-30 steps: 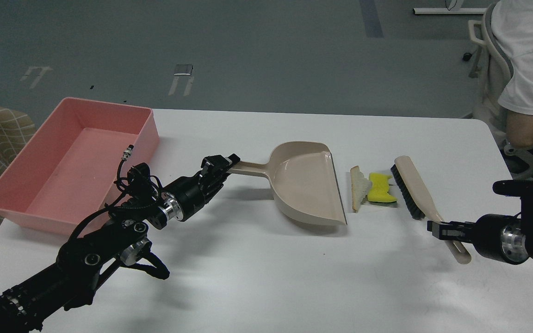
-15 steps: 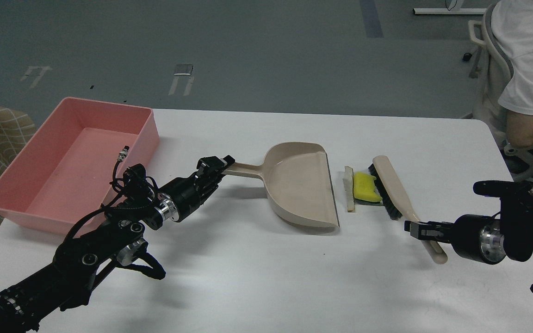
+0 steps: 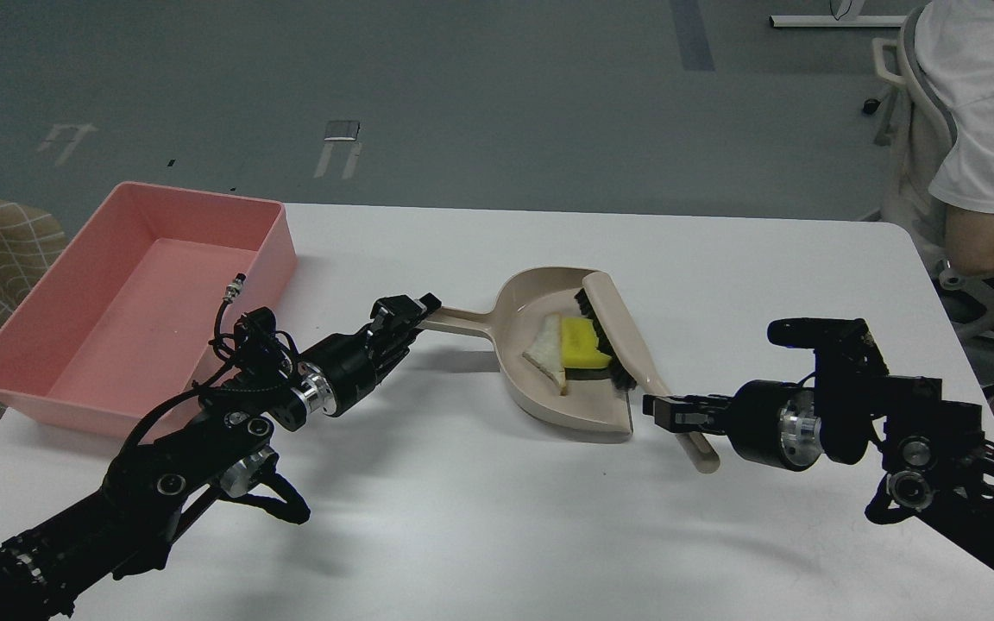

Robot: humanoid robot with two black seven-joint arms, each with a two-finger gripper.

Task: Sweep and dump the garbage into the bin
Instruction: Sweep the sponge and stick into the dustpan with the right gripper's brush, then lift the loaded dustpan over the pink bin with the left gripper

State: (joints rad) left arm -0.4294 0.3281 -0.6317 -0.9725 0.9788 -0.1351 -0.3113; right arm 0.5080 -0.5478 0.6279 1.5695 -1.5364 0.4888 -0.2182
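Two garbage scraps sit inside the beige scoop-shaped plastic dustpan w/ long handle, on the white desk. Bright yellow sponge-like chunk lies toward the pan's mouth, its right edge touching the black bristles of the beige brush. Thin whitish triangular slice w/ tan crust lies just left of the chunk, touching it, crust edge facing down-left, away from the chunk, pale face toward the pan's back wall. Both scraps are on the pan floor, approx. mid-pan.

Brush lies across the pan's open mouth, bristles facing into the pan, handle running down-right past the pan's front lip. Right end effector is clamped on the brush handle near its lower end; handle tip sticks out below it.

Left end effector is closed around the end of the dustpan's long handle, which points left from the pan. Pan rests on the desk, mouth facing right.

Large shallow rectangular pink plastic tub w/ smooth walls & rounded corners stands at the desk's far-left corner, well apart from the dustpan; what shows of its inside has no scraps in it, the left arm covers part of its near-right corner.

Person in white T-shirt sits on a chair at the upper right, beyond the desk edge.
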